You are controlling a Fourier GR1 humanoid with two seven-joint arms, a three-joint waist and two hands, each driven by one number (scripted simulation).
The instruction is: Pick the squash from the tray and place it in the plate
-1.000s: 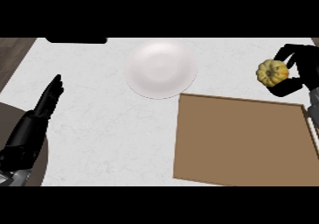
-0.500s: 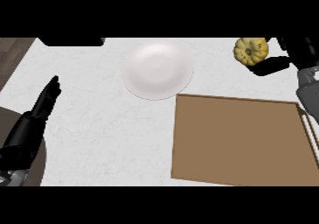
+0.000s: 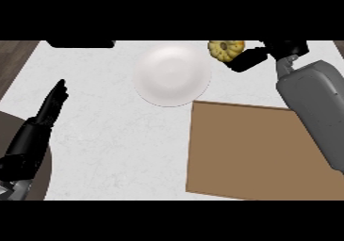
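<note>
While I monitor the head view, the squash point(image 3: 225, 48) sits at 1 o'clock in the scene, off the tray point(image 3: 265, 155) and outside the plate point(image 3: 171, 75), just beside the plate's rim at its 2 o'clock. It is a small yellow body with rounded lobes around a darker centre. Its upper portion is cut by the scene's top edge.

The right hand point(image 3: 249, 57) is clamped on the squash. Its black fingers curl against the squash from the 4 o'clock side. I cannot see the thumb. The grey right forearm point(image 3: 313, 99) runs from the hand toward 5 o'clock and crosses the tray's right edge.

The left hand point(image 3: 38, 127) lies at 9 o'clock over the counter point(image 3: 118, 141), well apart from the plate. Its fingers are straight and together, pointing toward 12 o'clock, and it holds nothing.

The plate is white and round, and nothing lies on it. It is positioned at 12 o'clock. Its lower rim comes close to the tray's upper left corner.

The tray is a flat brown panel filling the area from 3 to 6 o'clock, with its surface bare.

The counter is white with faint grey veining. A dark block point(image 3: 80, 44) sits at its far edge at 11 o'clock. A strip of dark wood floor point(image 3: 11, 61) shows past the counter's left edge at 10 o'clock.
</note>
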